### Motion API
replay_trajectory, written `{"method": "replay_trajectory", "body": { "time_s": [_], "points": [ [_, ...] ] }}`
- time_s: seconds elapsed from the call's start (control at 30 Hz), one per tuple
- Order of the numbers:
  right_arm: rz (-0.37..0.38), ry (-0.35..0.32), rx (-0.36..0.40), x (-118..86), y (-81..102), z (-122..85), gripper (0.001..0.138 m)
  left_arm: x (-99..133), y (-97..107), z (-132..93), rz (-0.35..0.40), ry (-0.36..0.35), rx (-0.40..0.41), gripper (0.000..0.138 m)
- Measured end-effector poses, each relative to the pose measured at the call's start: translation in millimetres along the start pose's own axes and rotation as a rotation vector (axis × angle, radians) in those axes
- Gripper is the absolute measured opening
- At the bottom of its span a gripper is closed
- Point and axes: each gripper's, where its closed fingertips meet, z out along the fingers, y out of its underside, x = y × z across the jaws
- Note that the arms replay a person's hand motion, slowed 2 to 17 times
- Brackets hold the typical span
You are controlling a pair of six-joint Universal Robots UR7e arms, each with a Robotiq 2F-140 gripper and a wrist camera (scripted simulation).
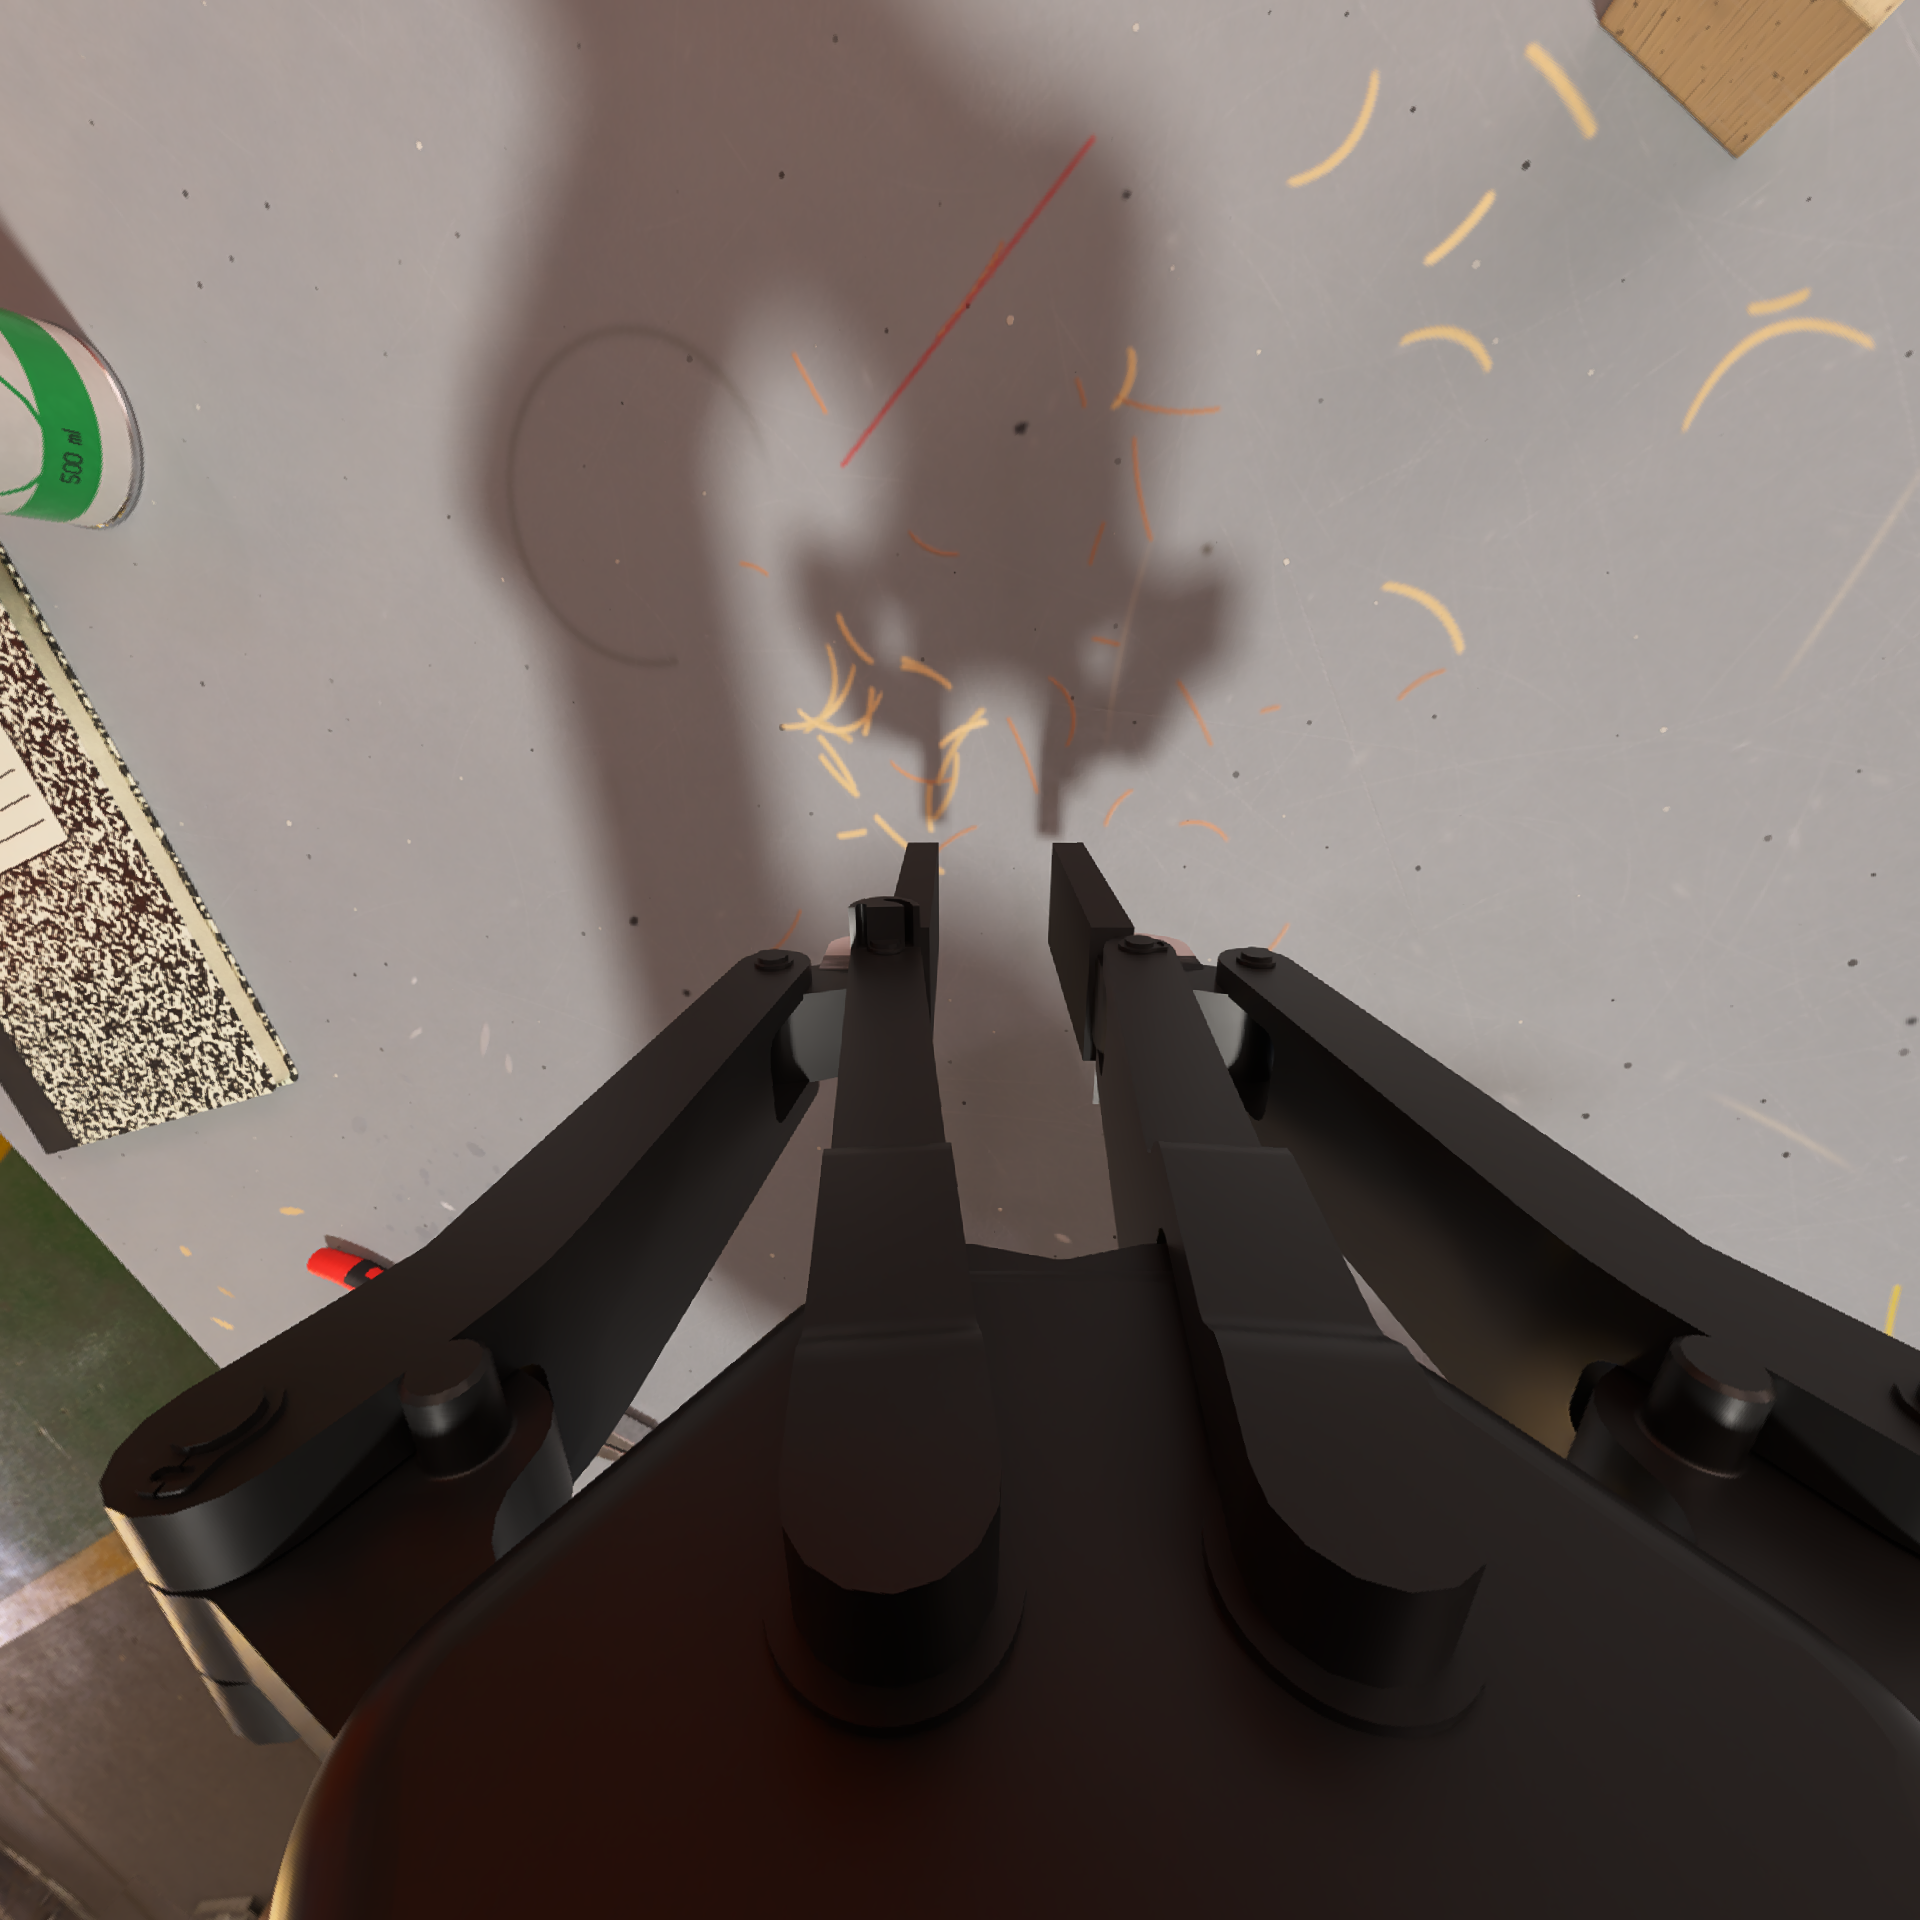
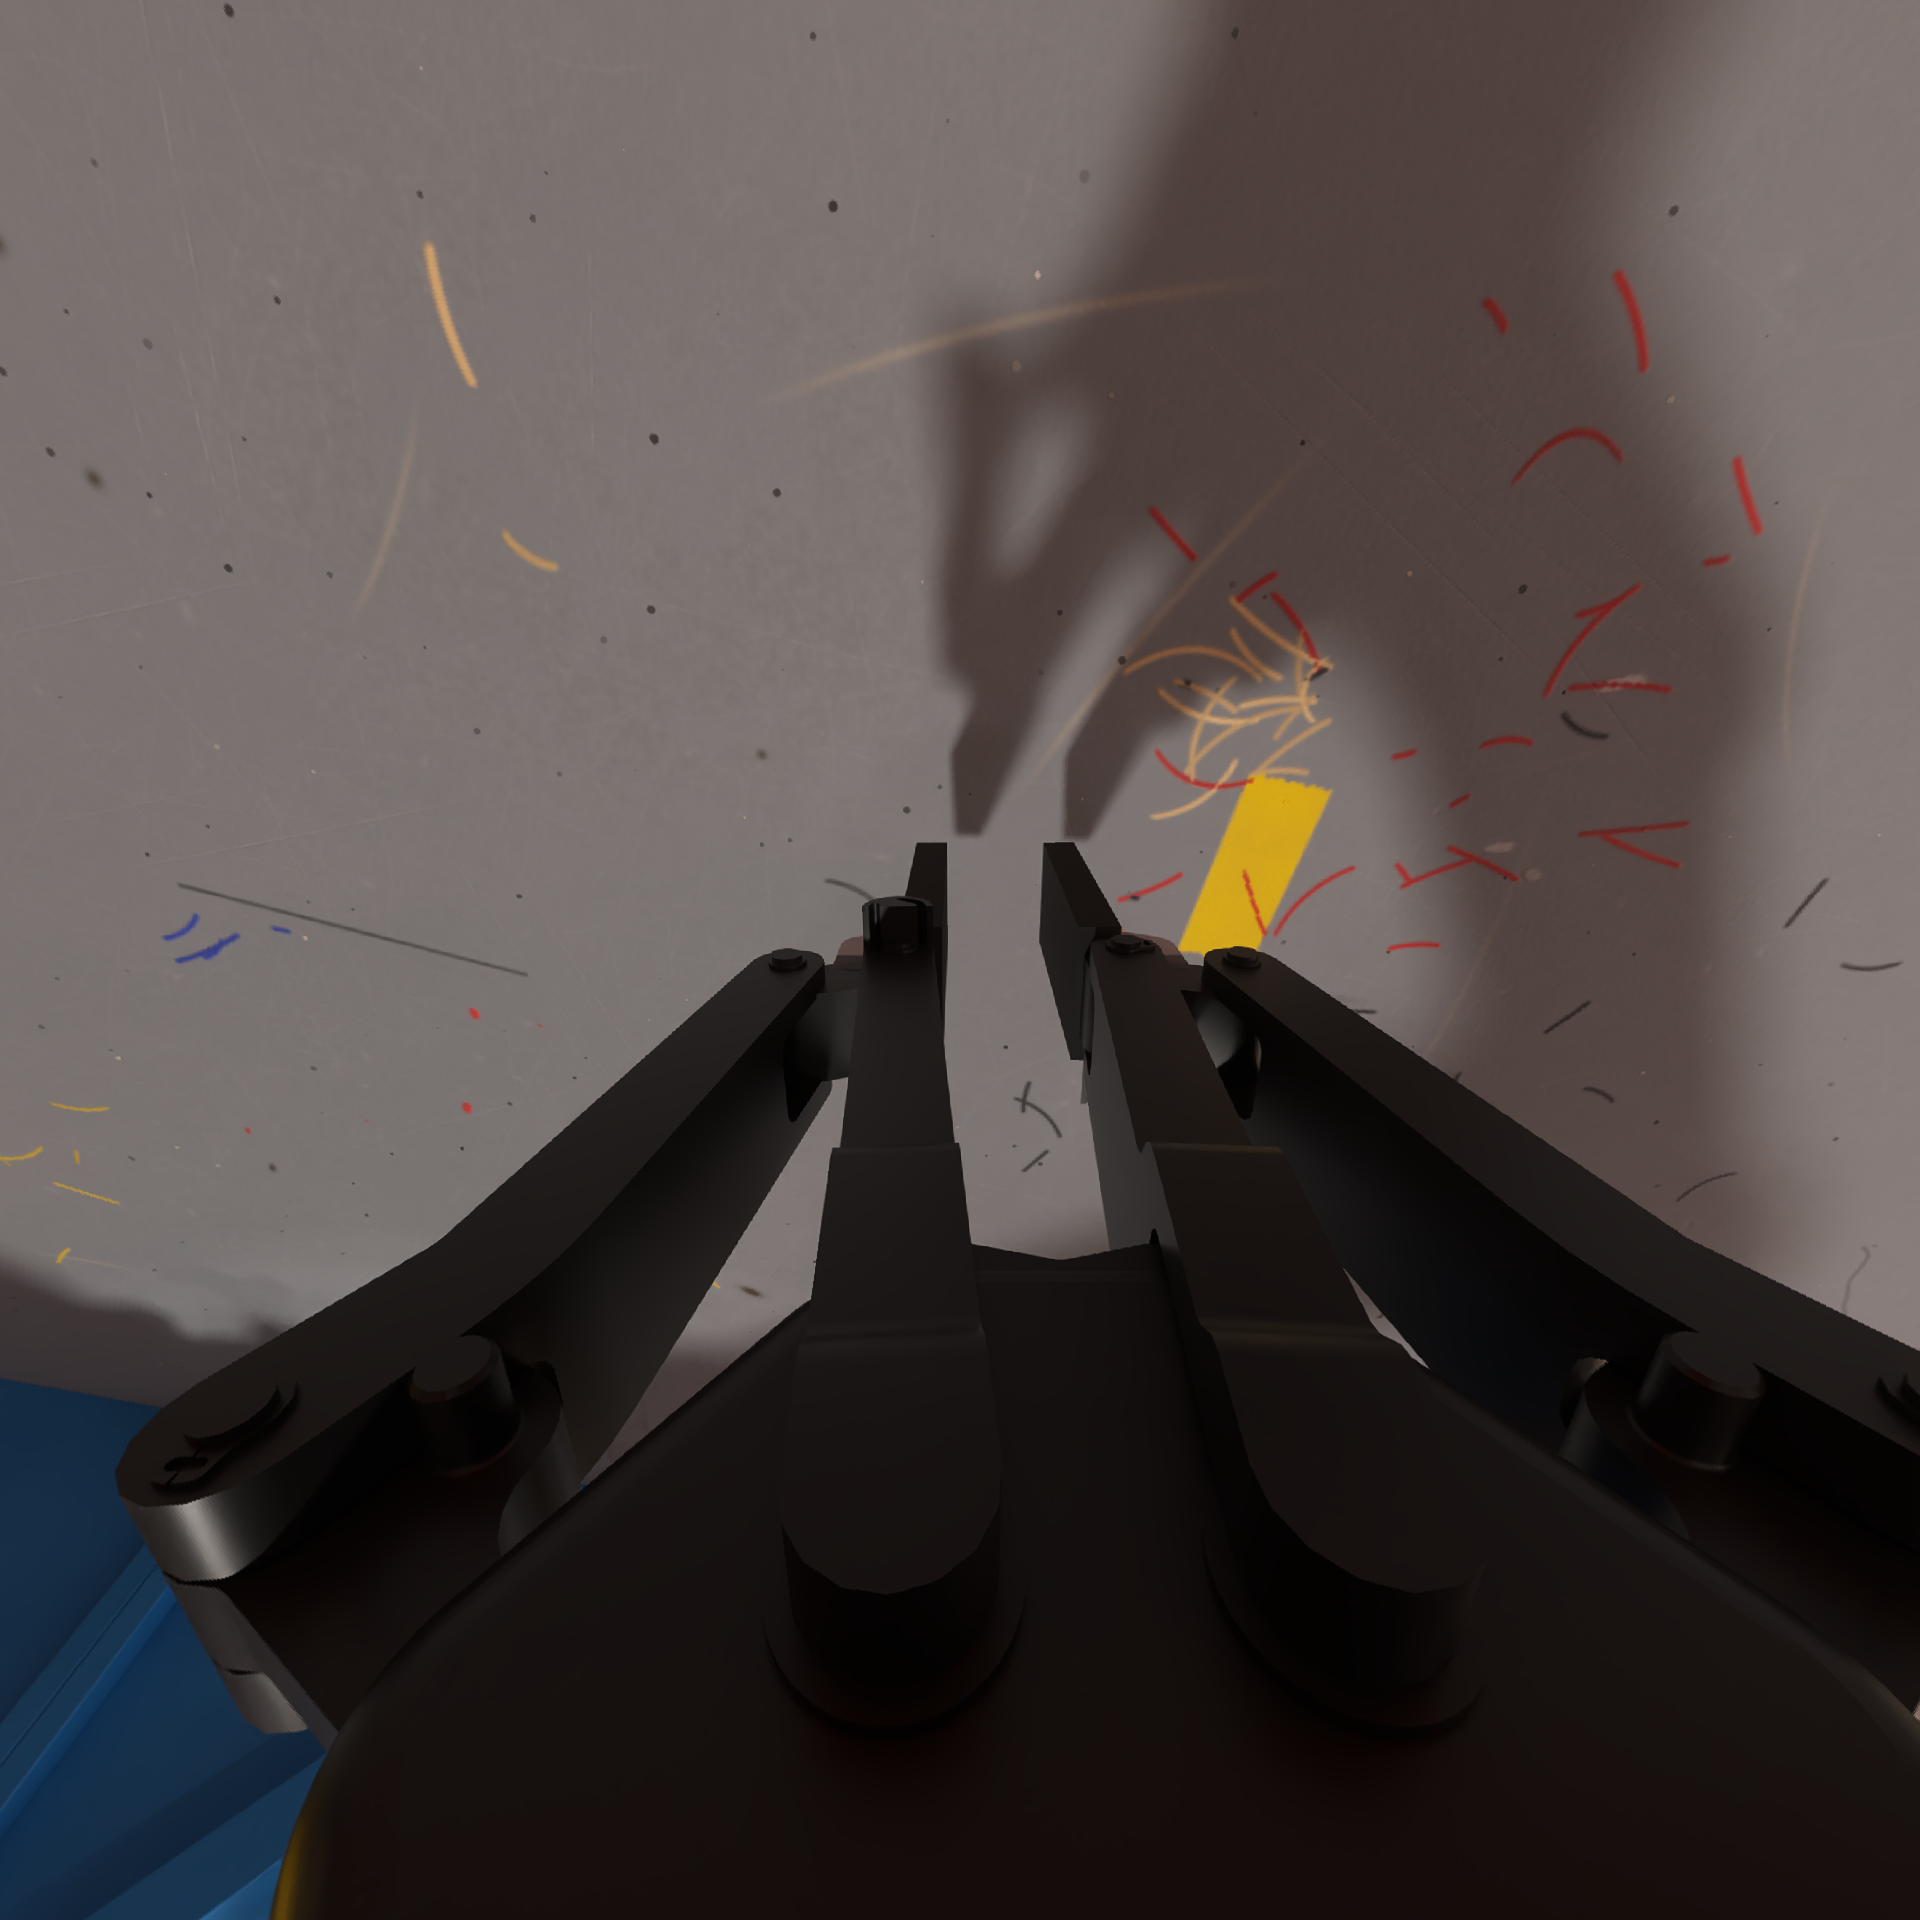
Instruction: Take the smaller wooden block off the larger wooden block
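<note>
Left hand (image 1: 992, 847): fingers nearly together with a narrow gap, holding nothing, hanging over bare grey surface (image 1: 1455, 831) strewn with shavings. Right hand (image 2: 992, 847): likewise nearly together and empty, just beside a yellow tape strip (image 2: 1257, 862).

Wooden block (image 1: 1735, 62) only partly in the left wrist view, at the far upper right corner, well apart; impossible to tell which block, or whether stacked.

Best to spread the fingers wide first, swing toward that corner, square up to the upper block's flat sides, lift straight.

Green-banded can (image 1: 62, 426) beside a speckled notebook (image 1: 104, 894); contents hidden.
</note>
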Motion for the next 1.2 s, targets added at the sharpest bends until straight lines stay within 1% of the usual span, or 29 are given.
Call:
{"method": "replay_trajectory", "body": {
  "time_s": [0.4,0.7,0.93,1.2],
  "points": [
    [-0.008,0.022,-0.015,-16,-4.4,0,0.028,6,5,-1,0.007,-0.038,-0.048,0.033],
    [-0.027,0.057,-0.019,-24,-8.0,0,0.032,11,6,-2,0.025,-0.066,-0.076,0.038],
    [-0.045,0.081,-0.015,-27,-11.5,0,0.035,15,6,-3,0.047,-0.072,-0.081,0.039],
    [-0.062,0.092,-0.006,-29,-15.0,0,0.037,20,4,-3,0.084,-0.071,-0.075,0.040]
  ]
}}
